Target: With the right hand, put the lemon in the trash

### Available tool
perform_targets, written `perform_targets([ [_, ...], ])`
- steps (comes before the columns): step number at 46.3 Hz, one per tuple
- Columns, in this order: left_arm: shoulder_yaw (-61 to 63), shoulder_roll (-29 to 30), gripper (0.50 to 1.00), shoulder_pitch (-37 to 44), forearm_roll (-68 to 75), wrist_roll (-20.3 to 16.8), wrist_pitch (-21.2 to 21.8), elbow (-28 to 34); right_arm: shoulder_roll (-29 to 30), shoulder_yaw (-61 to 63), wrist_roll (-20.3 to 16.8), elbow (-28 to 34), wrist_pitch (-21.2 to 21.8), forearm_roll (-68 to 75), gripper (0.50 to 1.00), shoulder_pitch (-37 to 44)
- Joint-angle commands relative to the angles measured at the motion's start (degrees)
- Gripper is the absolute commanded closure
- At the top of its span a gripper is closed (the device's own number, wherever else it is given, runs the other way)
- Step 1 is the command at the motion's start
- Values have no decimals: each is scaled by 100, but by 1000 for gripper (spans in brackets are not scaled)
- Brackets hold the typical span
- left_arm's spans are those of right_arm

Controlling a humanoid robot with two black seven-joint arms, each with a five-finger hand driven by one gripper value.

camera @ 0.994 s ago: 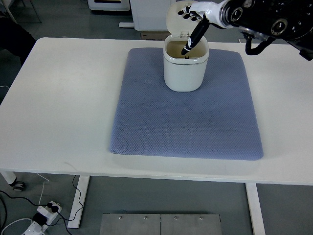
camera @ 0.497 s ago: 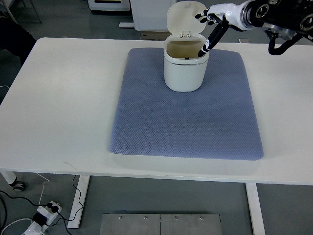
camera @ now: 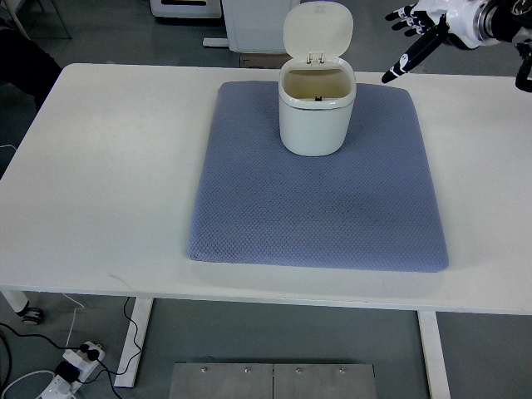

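White robot right hand hangs at the upper right of the frame, fingers spread, holding nothing, apart from the cream plastic trash bin with open lid. No lemon shows, probably inside; closing may follow.

I see a blue-grey textured mat lying flat on the white counter. Below the counter's near edge, a power strip with cables sits on the floor beside a metal plate.
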Motion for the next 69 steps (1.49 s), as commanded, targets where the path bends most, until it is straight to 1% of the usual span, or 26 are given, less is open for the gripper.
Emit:
perform_targets([
  [1,0,0,500,0,0,0,0,0,-71,104,-4,-1,-51,7,509,-106],
  [6,0,0,500,0,0,0,0,0,-185,367,-4,-10,-78,25,509,-291],
  [12,0,0,500,0,0,0,0,0,-317,982,-13,-27,-113,43,509,-704],
  [19,0,0,500,0,0,0,0,0,-457,1650,40,-54,-552,104,511,-1196],
  [22,0,0,500,0,0,0,0,0,-536,2036,57,-80,-667,113,511,-1415],
  [29,0,0,500,0,0,0,0,0,-607,2995,128,-142,-684,113,509,-2004],
  [40,0,0,500,0,0,0,0,0,-625,3268,102,-212,-676,113,502,-2330],
  [44,0,0,500,0,0,0,0,0,-616,3618,93,-221,-676,113,500,-2462],
  [52,0,0,500,0,0,0,0,0,-616,4524,180,-256,-719,122,500,-3059],
  [56,0,0,500,0,0,0,0,0,-598,4753,382,-352,-720,122,500,-3200],
  [59,0,0,500,0,0,0,0,0,-563,4850,654,-502,-720,122,500,-3297],
  [64,0,0,500,0,0,0,0,0,-537,5078,1129,-520,-737,122,500,-3472],
  [69,0,0,500,0,0,0,0,0,-449,5351,1411,-520,-842,122,500,-3692],
])
